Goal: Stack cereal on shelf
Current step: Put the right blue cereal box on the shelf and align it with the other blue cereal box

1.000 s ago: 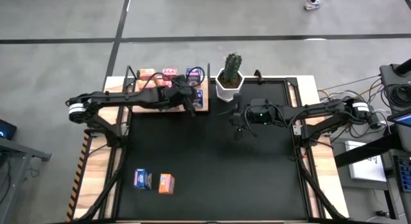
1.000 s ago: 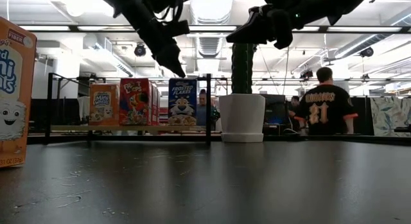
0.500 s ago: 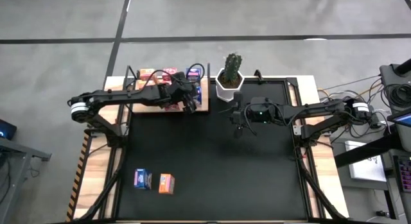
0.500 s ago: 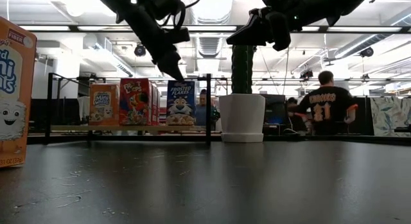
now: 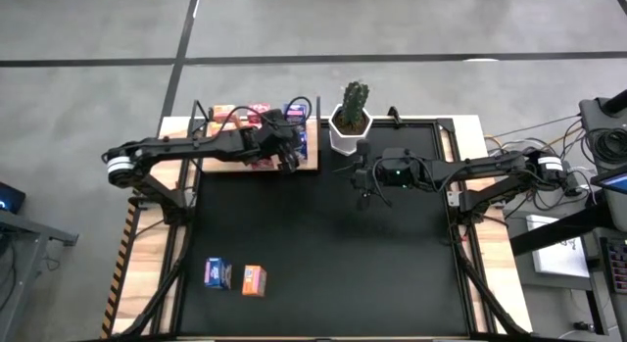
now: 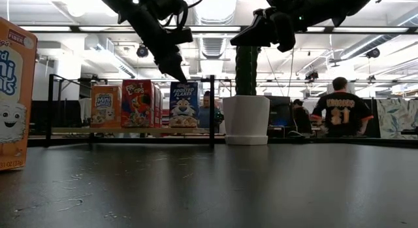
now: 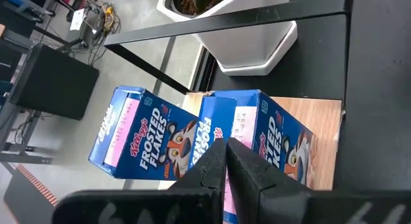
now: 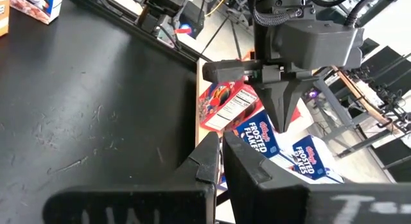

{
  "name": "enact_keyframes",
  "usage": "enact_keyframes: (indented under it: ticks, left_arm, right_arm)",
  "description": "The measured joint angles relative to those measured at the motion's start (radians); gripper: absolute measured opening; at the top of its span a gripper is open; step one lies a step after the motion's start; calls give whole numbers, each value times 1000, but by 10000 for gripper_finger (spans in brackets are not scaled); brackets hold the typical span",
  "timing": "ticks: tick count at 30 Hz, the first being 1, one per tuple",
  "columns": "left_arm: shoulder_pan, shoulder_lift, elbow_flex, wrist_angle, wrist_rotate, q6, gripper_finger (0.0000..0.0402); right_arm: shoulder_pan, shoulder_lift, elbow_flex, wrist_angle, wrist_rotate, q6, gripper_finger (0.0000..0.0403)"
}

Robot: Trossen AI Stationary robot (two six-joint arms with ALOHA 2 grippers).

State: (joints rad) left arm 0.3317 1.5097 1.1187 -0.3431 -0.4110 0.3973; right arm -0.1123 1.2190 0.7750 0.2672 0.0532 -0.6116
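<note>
The light-wood shelf stands at the table's far left and carries orange, pink-red and blue cereal boxes upright on their bases. Two blue boxes show in the left wrist view. My left gripper is shut, and its tip is just above the blue box's top. My right gripper is shut and empty, high over the mat beside the plant pot. A blue box and an orange box stand on the mat near the front left. My left gripper's shut fingertips point down at the top of the nearer blue box on the shelf. I cannot tell whether they touch it.
The white pot with a cactus stands right of the shelf, close to its black post. The orange box stands close to the low camera. People stand in the room beyond the table.
My left gripper has gone a little toward the far edge and slightly down, closer to the blue box on the shelf, and stays shut. A person in the room behind has walked to the right.
</note>
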Motion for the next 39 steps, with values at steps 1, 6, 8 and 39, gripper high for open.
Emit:
enact_keyframes:
  ticks: [1, 6, 8, 39]
  left_arm:
    - [-1, -4, 0, -2, 0, -2, 0]
    - [-5, -25, 0, -23, 2, -12, 0]
    - [-7, -33, 0, -28, 2, -17, 0]
    - [-126, 34, -1, -102, -36, -44, 0]
  right_arm:
    - [0, 0, 0, 0, 0, -2, 11]
    - [0, 0, 0, 0, 0, -7, 11]
    - [0, 0, 0, 0, 0, -10, 11]
    - [0, 0, 2, 0, 2, -17, 11]
